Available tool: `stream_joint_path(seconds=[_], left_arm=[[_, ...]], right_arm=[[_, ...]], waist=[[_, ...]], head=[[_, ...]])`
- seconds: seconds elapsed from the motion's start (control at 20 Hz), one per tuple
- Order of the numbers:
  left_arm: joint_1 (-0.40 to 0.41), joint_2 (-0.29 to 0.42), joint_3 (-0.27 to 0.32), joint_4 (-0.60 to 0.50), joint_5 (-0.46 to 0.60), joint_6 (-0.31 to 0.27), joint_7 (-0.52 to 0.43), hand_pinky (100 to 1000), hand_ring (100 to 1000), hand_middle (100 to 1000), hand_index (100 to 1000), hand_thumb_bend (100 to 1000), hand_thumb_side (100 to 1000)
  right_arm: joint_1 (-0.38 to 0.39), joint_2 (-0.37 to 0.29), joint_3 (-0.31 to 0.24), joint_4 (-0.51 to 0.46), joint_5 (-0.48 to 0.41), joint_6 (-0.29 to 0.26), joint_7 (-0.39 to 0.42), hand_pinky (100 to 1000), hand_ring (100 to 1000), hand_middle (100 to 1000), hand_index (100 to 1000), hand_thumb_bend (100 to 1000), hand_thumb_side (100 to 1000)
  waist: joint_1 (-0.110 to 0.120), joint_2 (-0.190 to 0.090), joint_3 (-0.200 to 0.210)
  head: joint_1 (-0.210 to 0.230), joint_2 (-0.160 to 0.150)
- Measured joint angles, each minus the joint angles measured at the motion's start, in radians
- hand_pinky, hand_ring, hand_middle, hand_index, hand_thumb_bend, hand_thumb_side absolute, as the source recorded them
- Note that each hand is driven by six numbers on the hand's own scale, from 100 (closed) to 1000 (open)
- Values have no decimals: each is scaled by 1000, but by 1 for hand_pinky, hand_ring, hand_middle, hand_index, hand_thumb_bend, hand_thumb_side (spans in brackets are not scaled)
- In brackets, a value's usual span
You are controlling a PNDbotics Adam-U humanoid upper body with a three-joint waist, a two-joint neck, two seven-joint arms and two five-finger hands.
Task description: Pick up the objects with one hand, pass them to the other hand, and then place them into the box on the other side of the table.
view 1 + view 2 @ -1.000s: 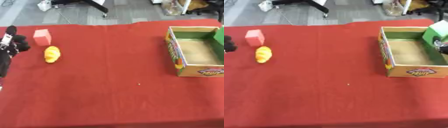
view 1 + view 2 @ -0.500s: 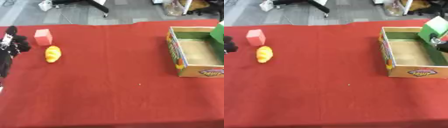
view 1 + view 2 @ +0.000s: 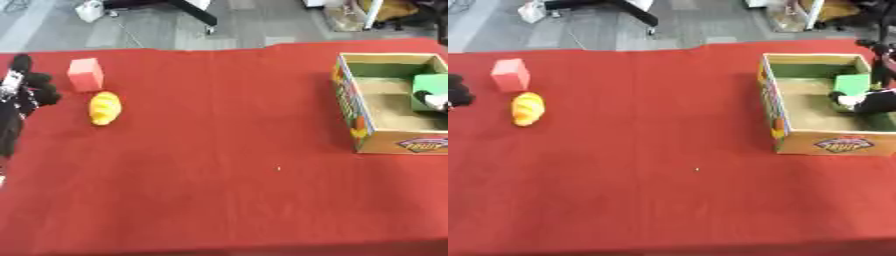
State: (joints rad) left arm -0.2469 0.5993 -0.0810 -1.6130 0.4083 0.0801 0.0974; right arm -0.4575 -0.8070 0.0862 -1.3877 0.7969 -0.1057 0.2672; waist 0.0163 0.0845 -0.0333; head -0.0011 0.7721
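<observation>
Right hand (image 3: 870, 101) inside the cardboard box (image 3: 779, 117) at the tabletop's right side, fingers curled on a green block (image 3: 852, 83) held low over the box floor. Left hand (image 3: 24, 92) at the left edge, fingers curled, holding nothing. Just right of it on the red tabletop (image 3: 219, 150): pink block (image 3: 85, 74), and a yellow bread-shaped piece (image 3: 104, 107) just in front of that.

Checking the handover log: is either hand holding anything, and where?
The right hand holds the green block by its lower edge, inside the box. The left hand holds nothing.
</observation>
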Motion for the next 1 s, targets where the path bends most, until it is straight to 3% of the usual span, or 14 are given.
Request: stream_joint_path(seconds=[0.4, 0.7, 0.85, 1.0], left_arm=[[-1, 0, 0, 0, 6, -2, -2, 753, 591, 529, 656, 470, 782], [-42, 4, 0, 6, -25, 8, -7, 753, 592, 531, 661, 502, 746], [-93, 38, -3, 15, -62, 27, -25, 755, 603, 551, 683, 532, 708], [-158, 90, -17, 43, -107, 62, -60, 759, 621, 577, 700, 566, 652]], right_arm=[[2, 0, -43, -44, 1, -6, 49, 665, 409, 369, 1000, 381, 217], [42, 19, -120, -152, -67, 24, -14, 638, 355, 322, 988, 242, 175], [65, 55, -174, -226, -113, 39, -59, 625, 339, 310, 972, 100, 211], [100, 100, -218, -302, -160, 30, -106, 624, 341, 312, 966, 100, 230]], waist=[[0, 0, -5], [0, 0, -17], [0, 0, -27], [0, 0, -36]], head=[[5, 0], [17, 0], [26, 0], [40, 0]])
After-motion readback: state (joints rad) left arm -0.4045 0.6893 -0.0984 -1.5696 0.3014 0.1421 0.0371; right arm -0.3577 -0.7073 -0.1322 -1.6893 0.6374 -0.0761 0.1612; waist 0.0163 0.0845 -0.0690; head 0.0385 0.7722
